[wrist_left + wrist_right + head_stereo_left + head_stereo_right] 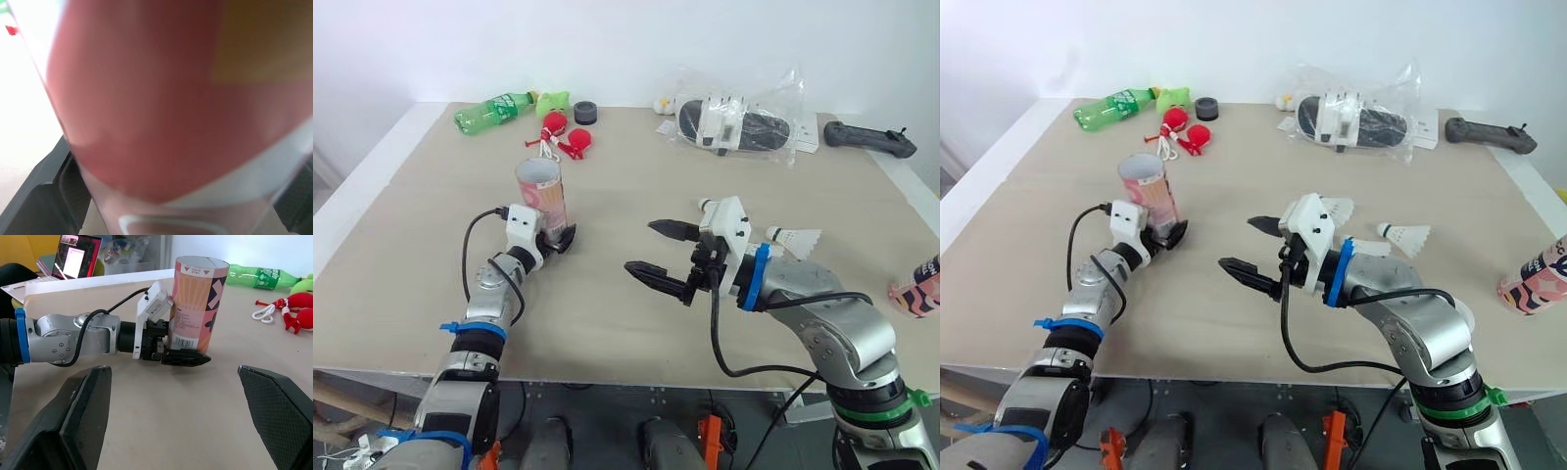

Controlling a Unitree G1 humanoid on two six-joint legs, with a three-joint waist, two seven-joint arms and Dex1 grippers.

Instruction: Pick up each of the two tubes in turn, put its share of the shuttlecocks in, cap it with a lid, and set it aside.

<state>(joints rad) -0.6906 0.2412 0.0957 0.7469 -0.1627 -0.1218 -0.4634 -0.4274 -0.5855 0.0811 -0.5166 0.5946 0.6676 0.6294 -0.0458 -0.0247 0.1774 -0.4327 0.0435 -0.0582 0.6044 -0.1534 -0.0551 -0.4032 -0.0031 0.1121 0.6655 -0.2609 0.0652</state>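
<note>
A pink and orange tube (pixel 541 196) stands upright with its mouth open on the left of the table (pixel 431 284). My left gripper (pixel 556 238) is shut on its base, and the tube (pixel 161 98) sits close between the black fingers (pixel 44 196) in the left wrist view. My right gripper (pixel 641 247) hovers open and empty at mid-table, pointing toward the tube (pixel 195 308). Behind it lie white shuttlecocks: one (pixel 795 240) to its right, another (pixel 1337 209) partly hidden by the wrist. A second tube (pixel 920 289) lies at the right edge. A black round lid (pixel 585 113) sits far back.
A green bottle (pixel 494 110), a green toy (pixel 553 100) and red toys (pixel 563 135) lie at the far left. At the back sits a clear bag (pixel 734 122) holding a shoe, and a black handle (pixel 869 139) lies at the far right.
</note>
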